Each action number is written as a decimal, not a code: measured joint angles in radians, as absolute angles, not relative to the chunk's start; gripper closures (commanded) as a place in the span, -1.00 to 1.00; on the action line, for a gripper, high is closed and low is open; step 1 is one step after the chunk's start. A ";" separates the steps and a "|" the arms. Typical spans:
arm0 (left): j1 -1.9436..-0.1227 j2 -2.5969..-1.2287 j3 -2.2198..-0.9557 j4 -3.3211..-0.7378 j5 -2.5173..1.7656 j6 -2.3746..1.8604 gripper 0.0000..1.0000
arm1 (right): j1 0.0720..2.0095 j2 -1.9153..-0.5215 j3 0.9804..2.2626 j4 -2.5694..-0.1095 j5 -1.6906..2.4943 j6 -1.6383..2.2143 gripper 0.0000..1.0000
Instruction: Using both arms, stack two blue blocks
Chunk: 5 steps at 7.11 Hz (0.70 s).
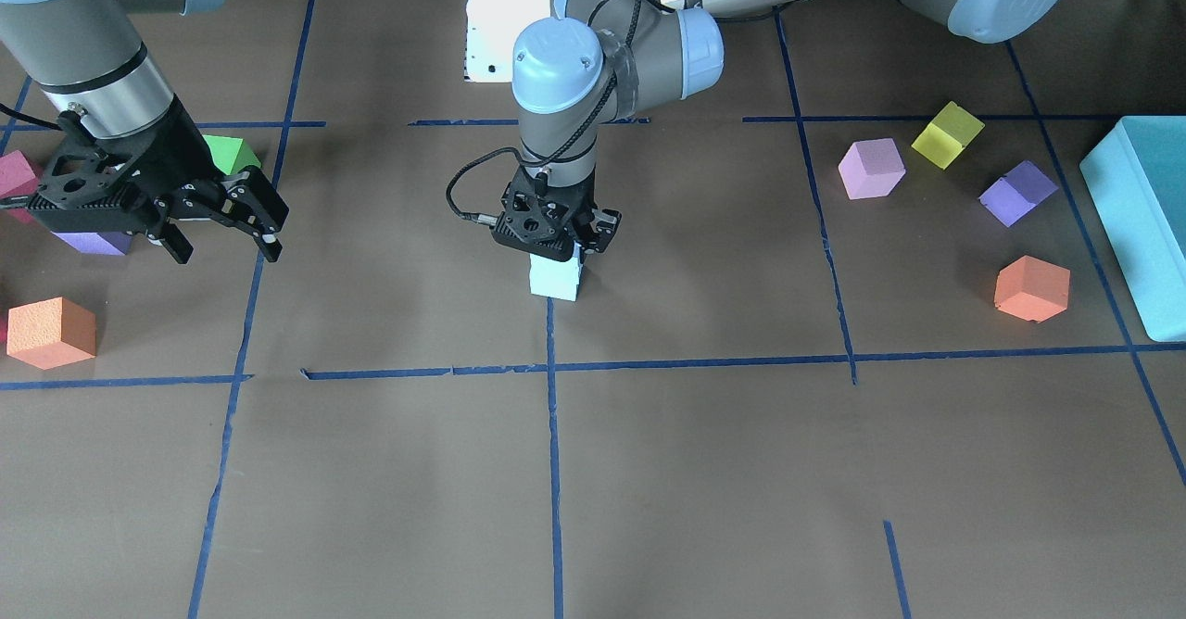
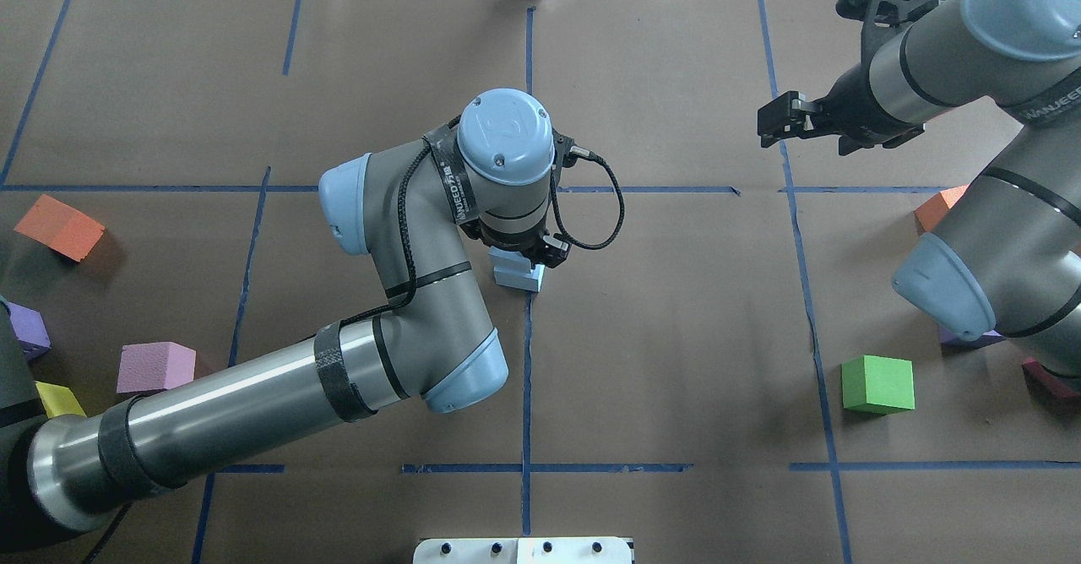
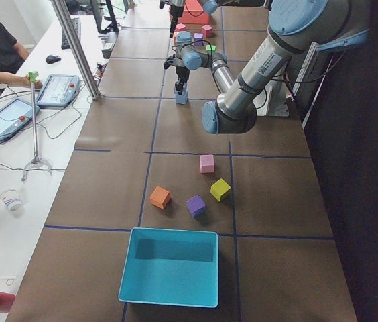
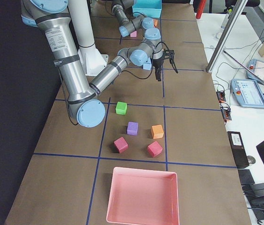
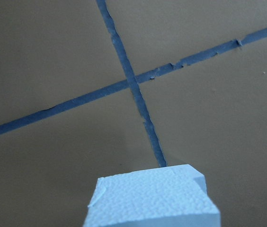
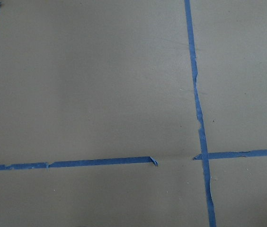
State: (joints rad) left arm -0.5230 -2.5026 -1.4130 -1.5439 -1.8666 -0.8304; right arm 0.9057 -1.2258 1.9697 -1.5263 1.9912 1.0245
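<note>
The upper blue block (image 5: pixel 152 201) sits on the lower blue block (image 1: pixel 554 285) near the middle of the table, beside a crossing of blue tape lines (image 1: pixel 552 366). From overhead the two look slightly offset.

The stacking step appears to be at its end: the block is placed but not yet let go. The next move calls for parting the jaws gently and lifting straight up, so the top block is not dragged off.

The left gripper (image 1: pixel 561 246) points straight down, its jaws seemingly clamped on the upper block. The left arm (image 2: pixel 253 395) reaches in with its elbow bent.

The right gripper (image 1: pixel 225 248) hangs spread and empty, well to the side, above bare table.
</note>
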 measured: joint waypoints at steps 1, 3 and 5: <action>-0.521 -2.505 -1.406 -1.545 -1.867 -0.830 0.56 | 0.905 -1.227 1.969 -1.526 1.991 1.025 -1.00; -0.518 -2.510 -1.396 -1.546 -1.867 -0.830 0.50 | 0.905 -1.227 1.969 -1.526 1.990 1.025 -1.00; -0.516 -2.513 -1.396 -1.544 -1.871 -0.830 0.48 | 0.904 -1.227 1.968 -1.526 1.990 1.026 -1.00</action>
